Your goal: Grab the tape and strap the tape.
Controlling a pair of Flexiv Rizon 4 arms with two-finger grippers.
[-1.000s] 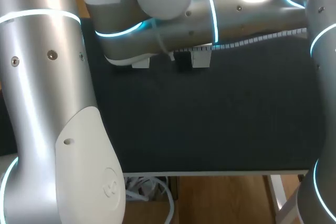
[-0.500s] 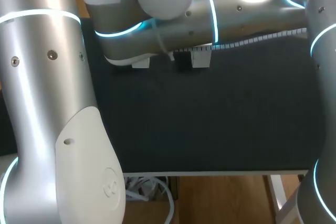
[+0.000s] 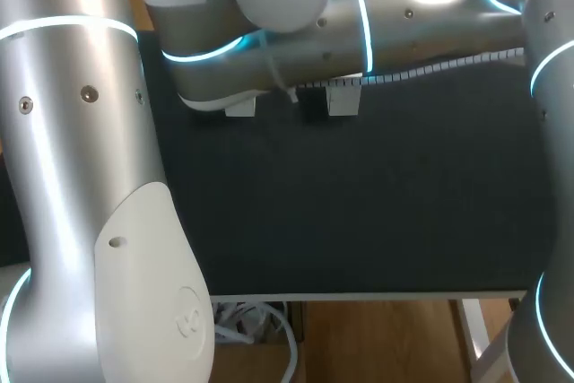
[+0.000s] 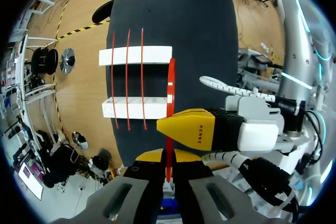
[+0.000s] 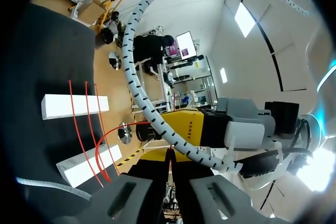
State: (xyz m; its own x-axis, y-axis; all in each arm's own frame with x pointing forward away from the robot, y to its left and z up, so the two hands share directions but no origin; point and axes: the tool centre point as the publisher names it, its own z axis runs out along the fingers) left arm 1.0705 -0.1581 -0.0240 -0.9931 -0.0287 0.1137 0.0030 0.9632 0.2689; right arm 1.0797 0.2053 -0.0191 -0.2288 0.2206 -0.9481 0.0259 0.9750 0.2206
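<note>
A thin red tape (image 4: 170, 85) hangs from my left gripper (image 4: 168, 167), shut on its end, in the air beside two white bars (image 4: 135, 55) (image 4: 135, 107). Three more red strips (image 4: 127, 77) lie over both bars beside it. My right gripper (image 4: 184, 128) pinches the same tape just ahead of the left one. In the right wrist view the tape (image 5: 113, 129) arcs in the air toward my right gripper (image 5: 170, 163), which is shut with a red sliver between its fingers. In the head view my arms hide both grippers; only the bars' ends (image 3: 239, 108) (image 3: 343, 99) show.
A black mat (image 3: 359, 204) covers the table, with its front edge (image 3: 359, 295) nearest the camera. A white coiled cable (image 5: 139, 77) from my right arm hangs over the far part of the mat, above the bars.
</note>
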